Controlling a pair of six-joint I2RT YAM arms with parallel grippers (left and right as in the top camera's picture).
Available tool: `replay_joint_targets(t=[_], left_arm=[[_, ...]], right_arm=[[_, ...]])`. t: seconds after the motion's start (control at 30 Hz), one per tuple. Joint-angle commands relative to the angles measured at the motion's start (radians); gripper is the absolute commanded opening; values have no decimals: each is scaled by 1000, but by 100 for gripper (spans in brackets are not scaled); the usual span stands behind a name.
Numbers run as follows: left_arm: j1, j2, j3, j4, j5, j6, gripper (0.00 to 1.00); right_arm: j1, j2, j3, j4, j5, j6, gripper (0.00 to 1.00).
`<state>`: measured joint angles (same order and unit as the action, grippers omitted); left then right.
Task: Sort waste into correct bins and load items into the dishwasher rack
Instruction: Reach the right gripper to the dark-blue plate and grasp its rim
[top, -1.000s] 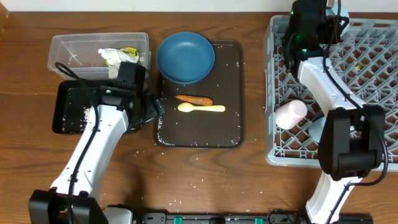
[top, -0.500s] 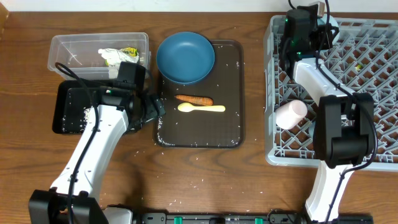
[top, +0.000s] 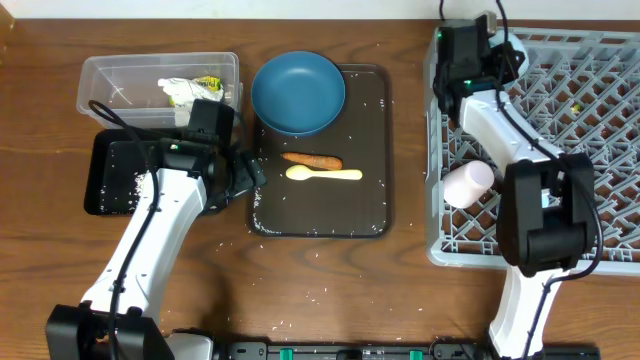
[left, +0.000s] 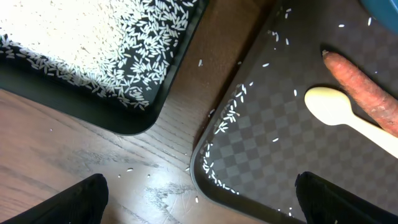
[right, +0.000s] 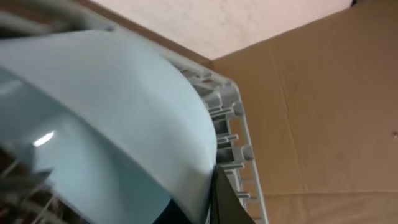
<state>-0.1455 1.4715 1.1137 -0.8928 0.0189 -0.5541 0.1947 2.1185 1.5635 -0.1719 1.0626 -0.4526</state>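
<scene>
The bowl (right: 124, 112) sits in the rack (top: 600, 110) near the far edge of the surface (top: 400, 300), right of middle. The right pincer (top: 463, 52) is jammed up close, but I can't tell if it's actually clamped on. It looks like light, stiff, slick plastic, so I'd pinch the rim, and the rack wall right beside it leaves little room. The left pincer (left: 205, 202) hangs wide open and empty over the gap between the black tray (top: 100, 195) and brown tray (top: 372, 120). The carrot stick (top: 311, 159) nearby is probably firm and rolly, so grab it mid-length, minding the spoon (top: 323, 174) alongside.
</scene>
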Motion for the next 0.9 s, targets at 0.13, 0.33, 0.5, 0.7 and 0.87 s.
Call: replay_joint_targets(t=[0.13,0.33,0.5,0.7,0.87], left_arm=[[6,-8,23,-3,-12,-5,98],[6,-8,23,-3,-12,-5,98],[6,-8,23,-3,-12,-5,98],[6,-8,23,-3,-12,-5,98],[6,-8,23,-3,-12,-5,98]], right_arm=[[131,24,-30,-114,-131,-7,40],[169,-30,-30,-125,-133,71,79],[172,-133,-30,-126,-229,90,90],[182,-298,-30,-225,-829,150,99],[183,-339,-30,-328,-1308,203,92]])
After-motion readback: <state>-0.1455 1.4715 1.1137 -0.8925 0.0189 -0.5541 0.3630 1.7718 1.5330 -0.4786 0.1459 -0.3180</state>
